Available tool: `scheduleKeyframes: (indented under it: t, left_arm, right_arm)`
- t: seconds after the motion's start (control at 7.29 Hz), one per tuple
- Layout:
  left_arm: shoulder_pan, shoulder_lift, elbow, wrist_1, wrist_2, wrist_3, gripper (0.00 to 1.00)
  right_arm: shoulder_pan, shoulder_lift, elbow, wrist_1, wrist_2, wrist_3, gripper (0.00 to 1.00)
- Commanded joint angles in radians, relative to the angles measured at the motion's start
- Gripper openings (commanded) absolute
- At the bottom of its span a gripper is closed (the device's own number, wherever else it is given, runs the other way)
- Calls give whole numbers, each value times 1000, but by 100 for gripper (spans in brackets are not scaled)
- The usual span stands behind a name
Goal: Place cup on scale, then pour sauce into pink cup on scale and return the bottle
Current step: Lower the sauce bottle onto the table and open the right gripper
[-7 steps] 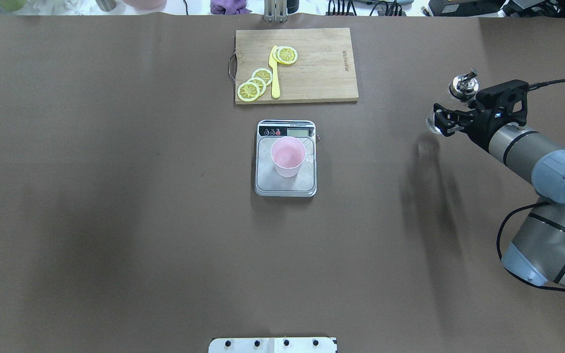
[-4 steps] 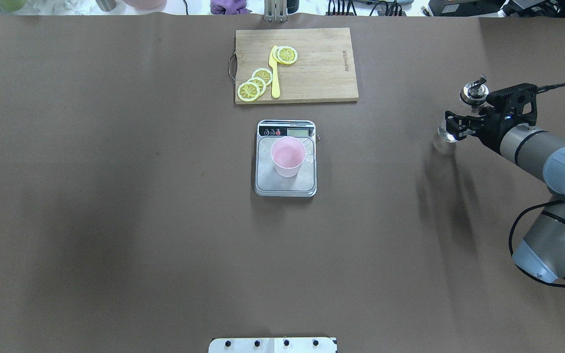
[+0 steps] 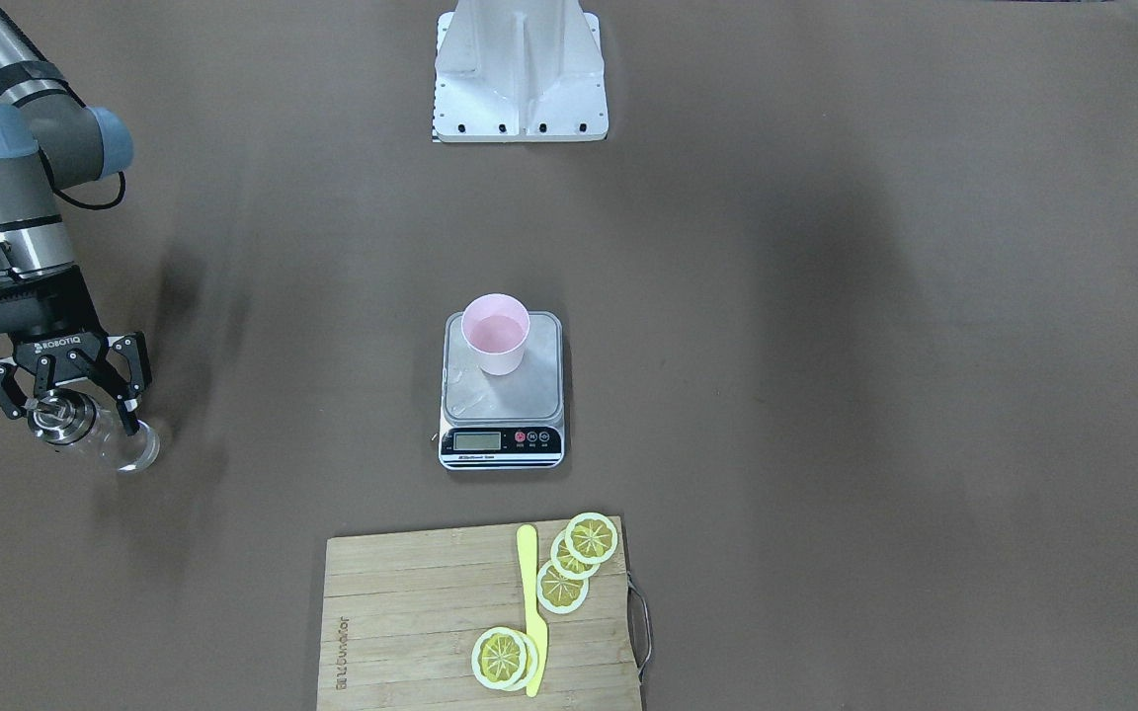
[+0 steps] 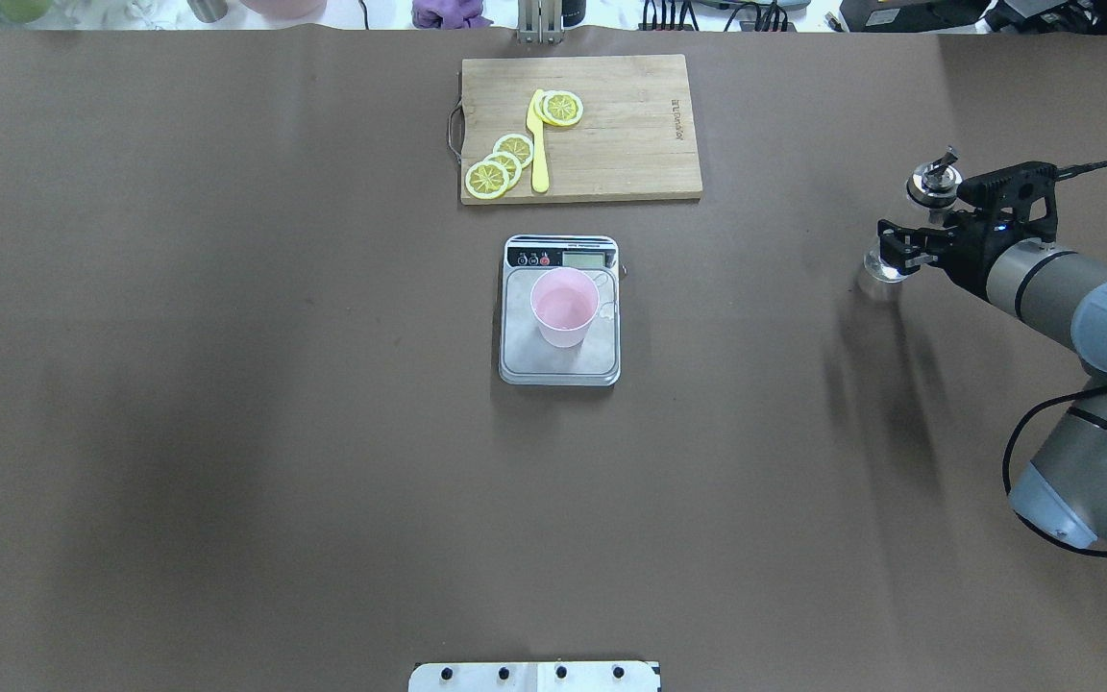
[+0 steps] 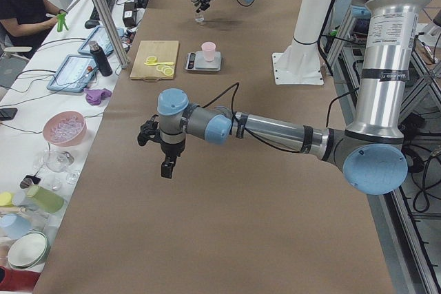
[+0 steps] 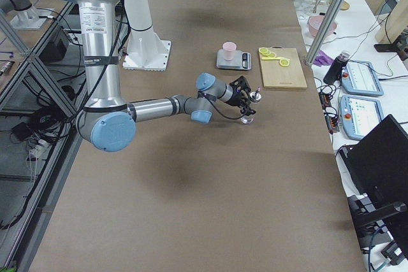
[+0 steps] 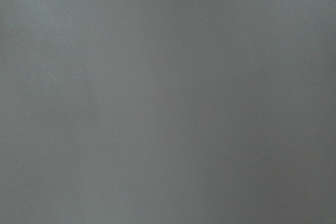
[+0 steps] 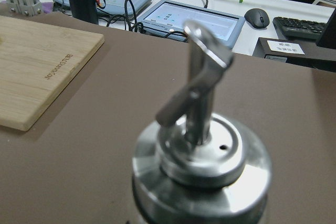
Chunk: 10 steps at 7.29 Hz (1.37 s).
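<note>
The pale pink cup [image 4: 564,308] stands upright on the steel platform of the scale [image 4: 559,371] at the table's middle; it also shows in the front view [image 3: 496,336]. My right gripper [image 4: 897,246] is shut on the clear glass bottle [image 4: 932,183] far to the right, level with the scale. The bottle stands upright with its base at or just above the cloth [image 3: 124,446]. Its metal spout cap fills the right wrist view [image 8: 202,150]. My left gripper [image 5: 165,160] hovers over bare cloth at the left end; it is open.
A wooden cutting board [image 4: 630,144] with lemon slices [image 4: 501,165] and a yellow knife [image 4: 539,144] lies behind the scale. The robot's white base plate [image 4: 534,676] is at the near edge. Tablets and cables lie beyond the far edge.
My right gripper has carried the bottle to the right and down towards the table. The bottle's shadow has closed up under its base. Cup and scale have not moved.
</note>
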<state>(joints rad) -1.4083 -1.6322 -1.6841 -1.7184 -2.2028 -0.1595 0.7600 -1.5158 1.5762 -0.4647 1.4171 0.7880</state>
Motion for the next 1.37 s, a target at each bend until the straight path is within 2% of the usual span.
scheduleKeyframes:
  t: [0.0,0.55,0.69,0.82,1.23]
  left_arm:
    - [0,0,3,-1,0,0,98]
    - [-3,0,-6,-1,1,0,98]
    - [-1,0,-2,0,2,0,98]
    - [-1,0,-2,-1,2,0,98]
    - [-1,0,0,0,2,2,98]
  right_arm:
    - [1,3,-10,0,5,-1,0]
    - [4,12,-24,1,32,-3,0]
    - [13,14,-24,1,52,-3,17]
    - [13,22,-24,1,51,2,99]
    - [15,23,-19,1,52,2,100]
